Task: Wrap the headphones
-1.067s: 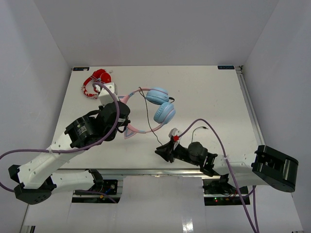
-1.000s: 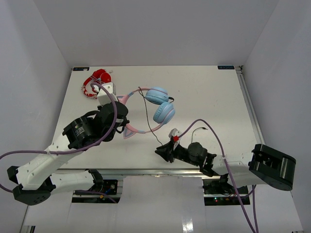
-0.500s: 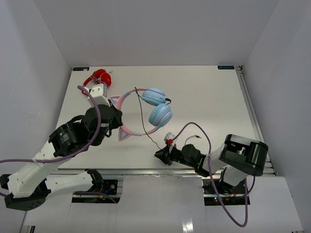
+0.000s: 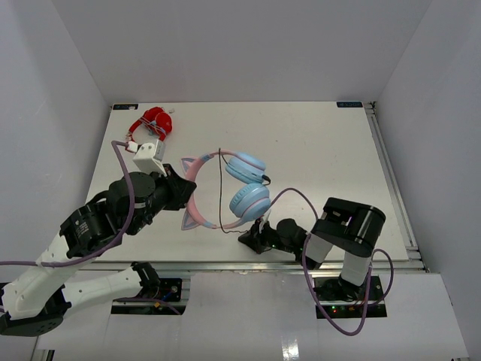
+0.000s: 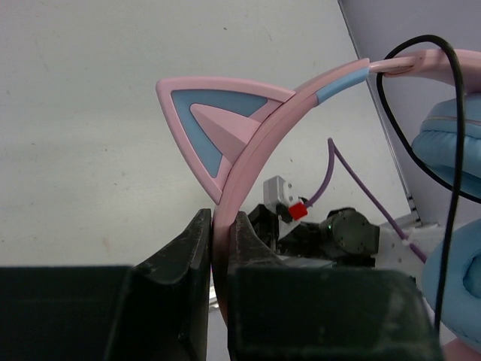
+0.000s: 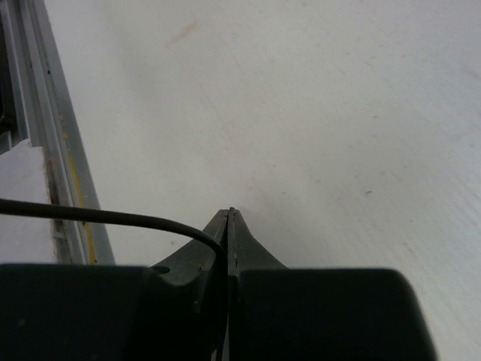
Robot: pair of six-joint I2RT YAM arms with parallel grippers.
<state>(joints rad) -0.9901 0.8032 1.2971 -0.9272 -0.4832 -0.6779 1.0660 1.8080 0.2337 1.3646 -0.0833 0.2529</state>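
Headphones point(image 4: 248, 201): headband point(image 5: 263, 143) clamped in left gripper point(image 5: 223, 233), likely as anchor; right gripper point(image 6: 228, 226), just nearside of headphones, pinches cable point(image 6: 98, 216), presumably for winding.

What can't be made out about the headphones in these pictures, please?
- Top view: the right pincer and its arm hide the cable's free end.
- Left wrist: the left pincer covers the headband below its grip; the right edge cuts off an ear cup.
- Right wrist: the cable leaves at the left edge.
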